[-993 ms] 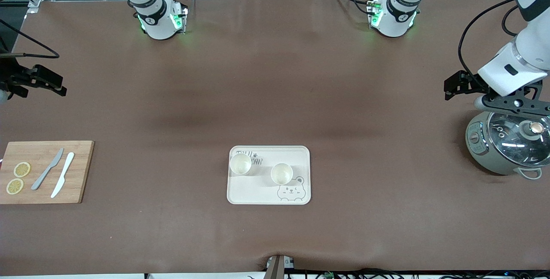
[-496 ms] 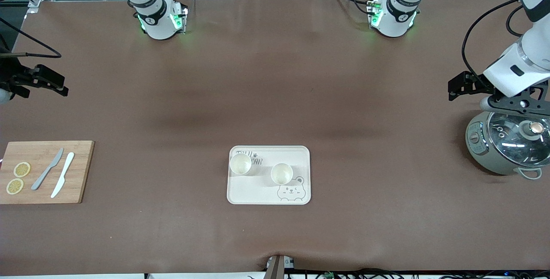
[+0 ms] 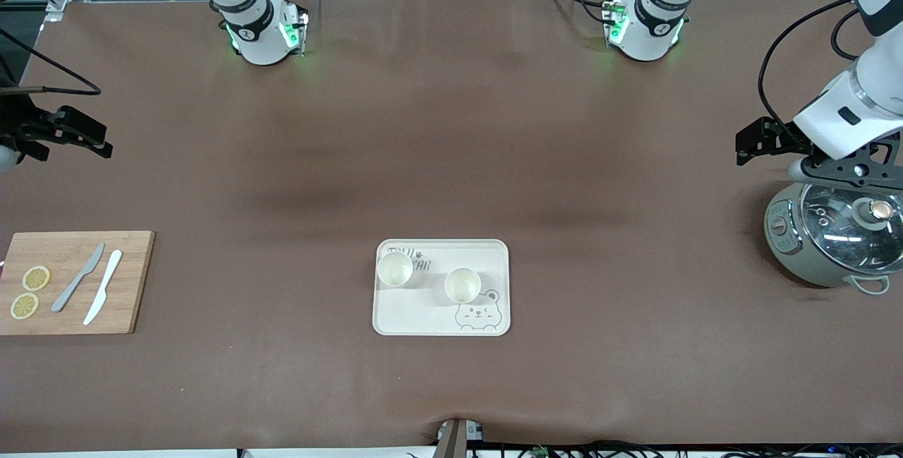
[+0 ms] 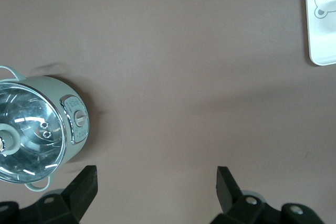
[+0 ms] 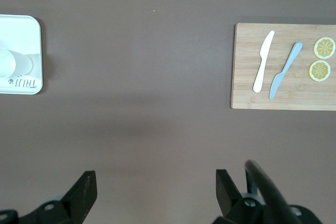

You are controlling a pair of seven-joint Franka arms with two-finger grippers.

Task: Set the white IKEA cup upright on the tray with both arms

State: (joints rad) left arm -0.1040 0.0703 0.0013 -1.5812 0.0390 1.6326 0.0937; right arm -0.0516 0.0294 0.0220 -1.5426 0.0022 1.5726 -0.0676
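Two white cups [image 3: 394, 269] [image 3: 462, 284] stand upright on one cream tray [image 3: 494, 253], mid-table near the front camera's edge, with bare brown table [image 3: 451, 140] all around it. The left gripper [image 4: 156, 182], open and empty, hangs over the table beside one pot [image 3: 832, 236]. The right gripper [image 5: 155, 184], open and empty, hangs near one board [image 3: 130, 281] bearing two knives [image 3: 77, 278] [image 3: 103, 286] and two lemon slices [image 3: 36, 278] [image 3: 24, 306].

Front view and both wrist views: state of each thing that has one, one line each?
cup nearer the right arm's end: upright, on tray
cup beside the bear face: upright, on tray
pot: glass lid on
left gripper: open, empty, over bare table beside pot
right gripper: open, empty, over bare table
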